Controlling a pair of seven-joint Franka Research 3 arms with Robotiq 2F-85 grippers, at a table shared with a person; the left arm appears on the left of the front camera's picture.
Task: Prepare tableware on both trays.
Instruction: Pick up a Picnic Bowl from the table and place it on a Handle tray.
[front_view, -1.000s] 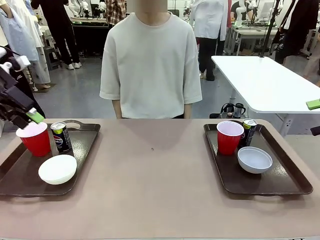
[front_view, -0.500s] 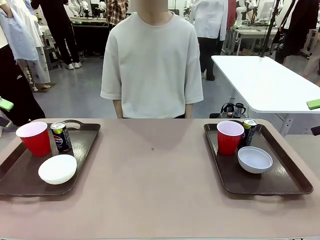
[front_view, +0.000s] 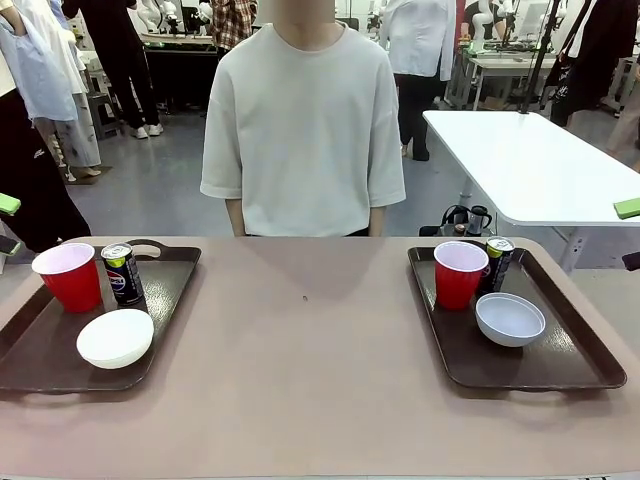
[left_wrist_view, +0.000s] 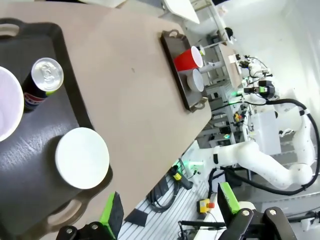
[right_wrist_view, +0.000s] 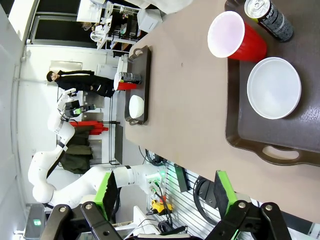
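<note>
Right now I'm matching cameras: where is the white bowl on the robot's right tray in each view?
Front view: right tray's middle, white bowl in front of the red cup.
Left wrist view: far tray, upper right.
Right wrist view: upper right.
Shared landmark: the red cup beside it.

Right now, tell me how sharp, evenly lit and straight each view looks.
Front view: sharp, even indoor light, soft shadows beside the left tray. Left wrist view: rolled and wide-angle, table edge slanted, bright washout at upper right, white bowl crisp. Right wrist view: rolled sideways, right tray clear, far background bent.
</note>
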